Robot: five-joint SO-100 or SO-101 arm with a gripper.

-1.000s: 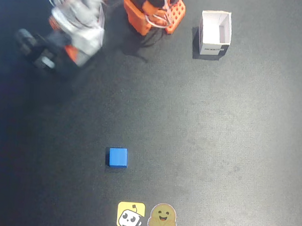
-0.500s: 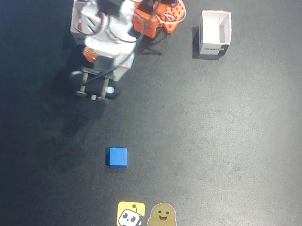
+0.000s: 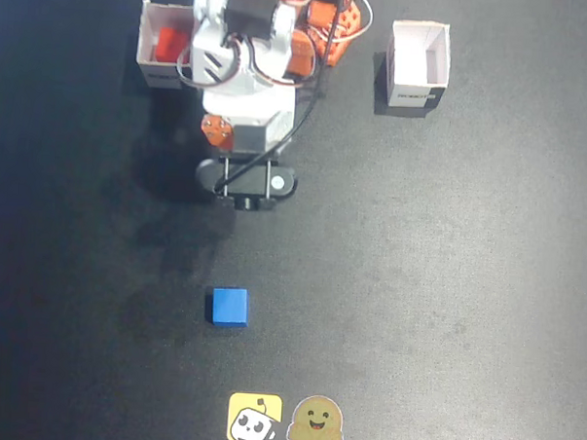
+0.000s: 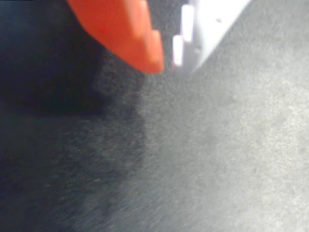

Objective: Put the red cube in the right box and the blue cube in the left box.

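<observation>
We find the red cube [image 3: 170,42] already lying inside the box at the upper left of the fixed view [image 3: 150,74], so that half looks done. The blue cube [image 3: 229,306] sits alone on the open bench [image 3: 447,285], low and left of centre, well apart from both boxes. The other box [image 3: 417,94] stands empty at the upper right of that view.

We judge the step in hand to be the reach for the blue cube. The claw [image 3: 244,200] hangs above the bench between the arm's base and the cube, short of it. In the wrist view the orange finger [image 4: 128,36] and the white one [image 4: 193,34] stand close with a narrow gap and nothing between them, so we read the claw as nearly pressed together and empty. Next it would need to spread, travel down the view over the cube, and descend squarely.

The bench is a dark matte mat, lit brighter toward the right. Two cartoon stickers [image 3: 283,420] lie at its lower edge. No room shows beyond.
</observation>
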